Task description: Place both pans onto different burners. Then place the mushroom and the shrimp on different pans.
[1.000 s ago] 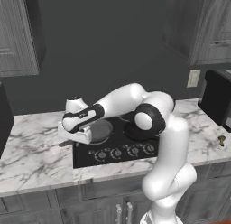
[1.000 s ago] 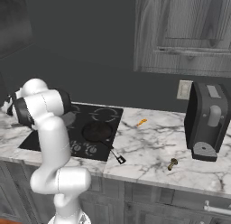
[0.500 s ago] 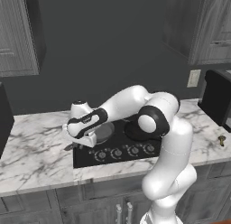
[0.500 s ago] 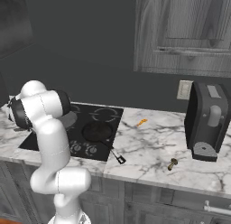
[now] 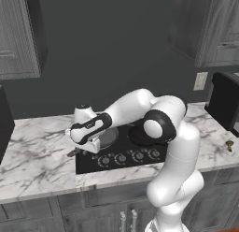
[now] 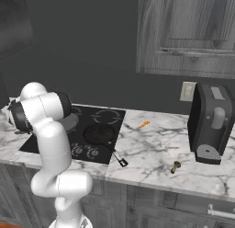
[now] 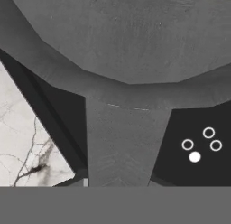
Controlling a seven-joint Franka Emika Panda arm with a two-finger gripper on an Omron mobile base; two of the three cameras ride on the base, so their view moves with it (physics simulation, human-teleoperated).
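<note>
your hand (image 5: 87, 143) sits clamped narrow on the short handle of the wide dull-grey skillet (image 7: 131, 42) at the flat black glass cooktop's (image 6: 108, 119) left edge — pull crooked and it may twist out or slide onto the marble tabletop (image 5: 37, 156).

1. Light is dim and even in both base views; no visible source, no hard-edged shadows.
2. The back wall (image 5: 112, 44) is dark, near featureless; the cabinets (image 6: 188, 34) read murky grey.
3. The marble counter (image 6: 151, 144) and the white arm (image 5: 135, 105) are the brightest surfaces; no glare.
4. The hand view is flat grey, soft and coarse up close.
</note>
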